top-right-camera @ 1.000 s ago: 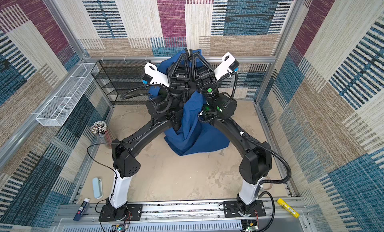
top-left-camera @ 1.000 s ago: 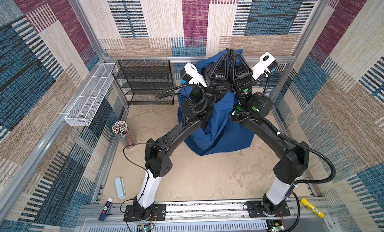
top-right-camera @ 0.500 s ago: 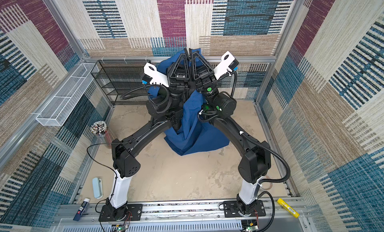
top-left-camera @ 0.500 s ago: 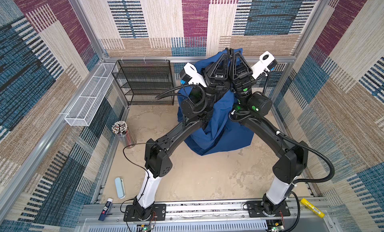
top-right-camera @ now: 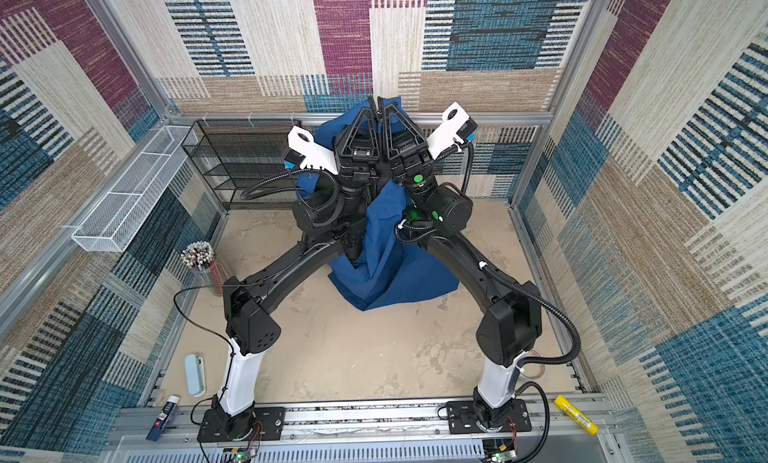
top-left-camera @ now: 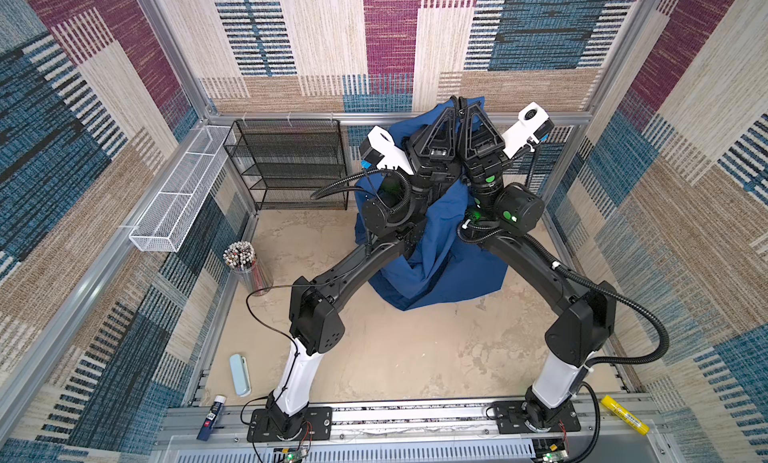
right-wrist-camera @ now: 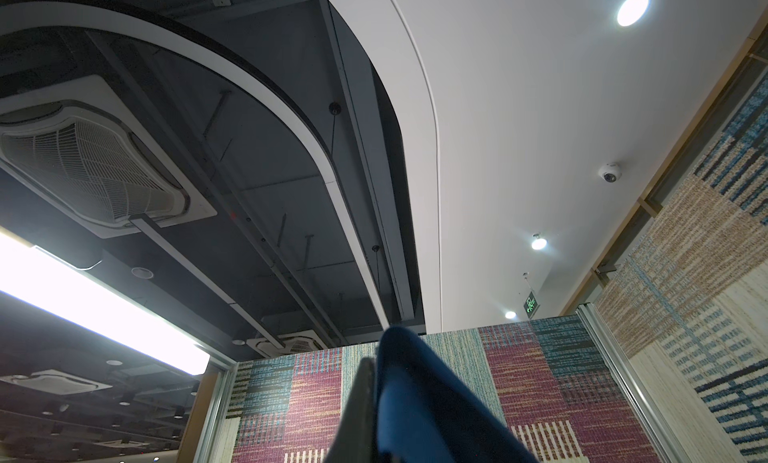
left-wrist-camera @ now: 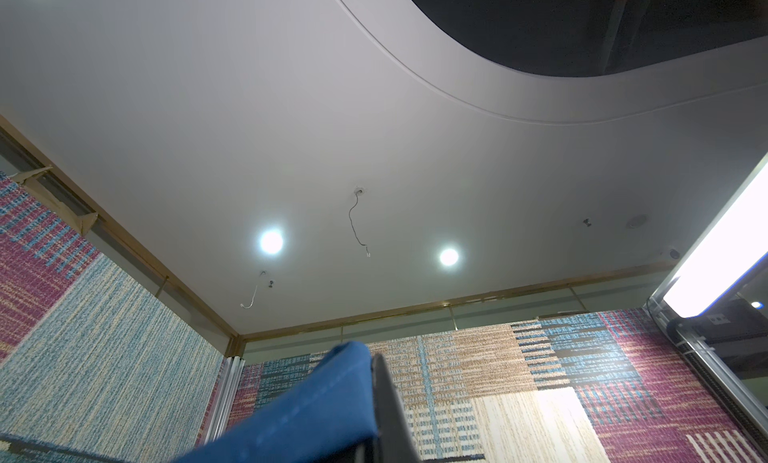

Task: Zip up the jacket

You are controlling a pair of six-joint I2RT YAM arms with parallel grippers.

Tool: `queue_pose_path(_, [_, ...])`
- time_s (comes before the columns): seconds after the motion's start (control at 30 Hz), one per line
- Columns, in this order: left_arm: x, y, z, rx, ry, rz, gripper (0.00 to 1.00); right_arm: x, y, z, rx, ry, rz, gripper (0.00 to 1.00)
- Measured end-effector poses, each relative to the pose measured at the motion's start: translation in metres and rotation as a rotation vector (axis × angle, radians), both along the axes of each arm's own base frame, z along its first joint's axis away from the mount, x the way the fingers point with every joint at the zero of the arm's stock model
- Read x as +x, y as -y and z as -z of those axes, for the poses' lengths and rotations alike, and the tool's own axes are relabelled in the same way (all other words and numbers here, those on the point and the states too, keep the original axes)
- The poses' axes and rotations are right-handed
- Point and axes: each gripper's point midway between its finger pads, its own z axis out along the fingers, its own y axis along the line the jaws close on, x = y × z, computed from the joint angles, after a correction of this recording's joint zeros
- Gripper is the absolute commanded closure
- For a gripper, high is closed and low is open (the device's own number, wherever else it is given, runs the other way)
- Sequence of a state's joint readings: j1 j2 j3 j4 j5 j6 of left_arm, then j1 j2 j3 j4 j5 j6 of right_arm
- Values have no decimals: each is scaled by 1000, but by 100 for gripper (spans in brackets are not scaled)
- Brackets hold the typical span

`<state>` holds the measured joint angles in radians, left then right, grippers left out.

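The jacket (top-left-camera: 436, 265) is being held up by both grippers at the back of the table (top-left-camera: 395, 357), close to the rear wall. In both top views the left gripper (top-left-camera: 455, 104) and the right gripper (top-left-camera: 468, 104) are being pointed upward, side by side and almost touching. The jacket's top edge is being pinched at their tips.

Both claws are being pressed together on the blue cloth. In the left wrist view a fold of the jacket (left-wrist-camera: 316, 411) is being squeezed against a dark finger (left-wrist-camera: 388, 402). In the right wrist view the cloth (right-wrist-camera: 428, 398) is being gripped beside a finger (right-wrist-camera: 359, 402) in the same way.

From the grippers the jacket is being hung down between the two arms. Its upper part is being partly hidden by the wrists, and its lower part is being bunched in folds on the table. The front zipper is not being shown in any view, so how far it is closed cannot be told.

A black wire shelf (top-left-camera: 291, 162) is being seen just left of the jacket, against the rear wall. A white basket (top-left-camera: 178, 199) is being carried on the left frame, and a cup of pencils (top-left-camera: 245, 261) is being stood near that edge of the table, well apart from the jacket.
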<state>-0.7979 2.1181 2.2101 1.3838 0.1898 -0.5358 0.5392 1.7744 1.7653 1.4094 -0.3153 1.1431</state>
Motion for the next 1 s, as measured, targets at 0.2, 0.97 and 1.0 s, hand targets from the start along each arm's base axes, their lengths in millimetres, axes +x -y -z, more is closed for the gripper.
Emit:
queue_pose_path(0.2, [0, 0, 0, 3, 1, -9, 100, 0, 0, 0, 0, 0, 0, 100])
queue_pose_path(0.97, [1, 4, 9, 52, -13, -21, 100, 2, -1, 2, -4, -8, 1, 100])
queue_pose_path(1.0, [2, 4, 10, 55, -15, -23, 100, 2, -1, 3, -4, -9, 1, 100])
